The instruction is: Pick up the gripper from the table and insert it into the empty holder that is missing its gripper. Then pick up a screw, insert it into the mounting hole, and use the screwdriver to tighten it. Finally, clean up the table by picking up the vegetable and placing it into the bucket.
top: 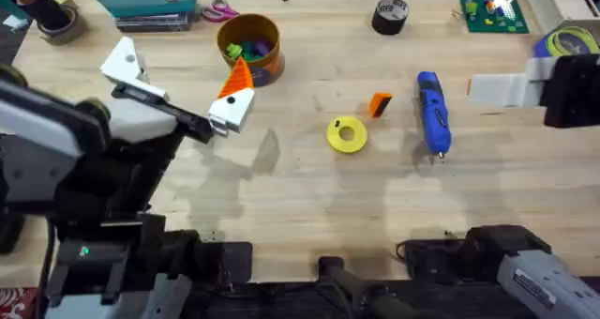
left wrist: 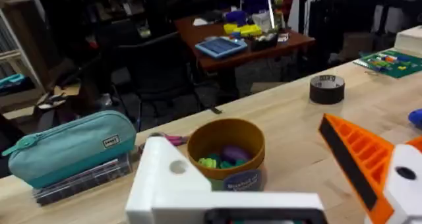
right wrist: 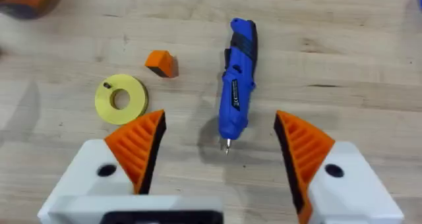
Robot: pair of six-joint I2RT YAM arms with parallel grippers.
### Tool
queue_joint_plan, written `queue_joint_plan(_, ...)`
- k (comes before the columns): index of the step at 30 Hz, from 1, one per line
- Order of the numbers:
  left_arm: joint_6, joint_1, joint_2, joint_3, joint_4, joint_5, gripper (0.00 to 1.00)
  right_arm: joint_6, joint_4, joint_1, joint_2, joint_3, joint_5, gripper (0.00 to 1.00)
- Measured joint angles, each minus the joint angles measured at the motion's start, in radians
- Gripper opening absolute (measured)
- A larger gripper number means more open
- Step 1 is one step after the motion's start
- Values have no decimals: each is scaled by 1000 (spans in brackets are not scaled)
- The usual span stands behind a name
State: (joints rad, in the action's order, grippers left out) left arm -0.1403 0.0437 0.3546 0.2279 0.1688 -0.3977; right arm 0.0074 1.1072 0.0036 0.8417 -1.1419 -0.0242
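Overhead view: the left pincer [top: 178,89] hangs near the round orange-brown bucket with its dark blue label band [top: 249,47], and it is lopsided, with one orange ribbed pad on a white block [top: 234,98] and, opposite, a bare white angular plastic holder [top: 123,61] with no pad. Nothing sits between them; it is spread and empty-handed. The small loose orange plastic wedge with a dark end, the gripper [top: 379,104] it needs, lies on the wooden worktop [top: 300,197] well apart from that holder, between a flat yellow ring [top: 347,135] and the blue pen-shaped electric screwdriver [top: 433,113].

Right wrist view: the right pincer [right wrist: 221,151] hovers wide open over the screwdriver [right wrist: 237,79], metal tip pointing into the gap, wedge [right wrist: 161,62] off to one side, just beside the ring [right wrist: 121,99].

The danger, as I judge it: descend here and the pincer takes the screwdriver, not the wedge. And the wedge is small and tapered; a pinch on its slanted faces could squirt it away or knock it against the ring. Colourful toys fill the bucket; I can make out the tiny green vegetable among them.
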Motion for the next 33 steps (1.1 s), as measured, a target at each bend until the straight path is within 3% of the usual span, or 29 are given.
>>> queue_joint_plan(14, 128, 0, -181, -82, -2, -9, 985, 0, 0, 0, 0, 0, 0, 997)
queue_joint_plan(26, 191, 0, -320, -159, -3, -181, 985, 0, 0, 0, 0, 0, 0, 997)
queue_joint_plan(33, 268, -31, -349, -196, -6, -212, 985, 0, 0, 0, 0, 0, 0, 997)
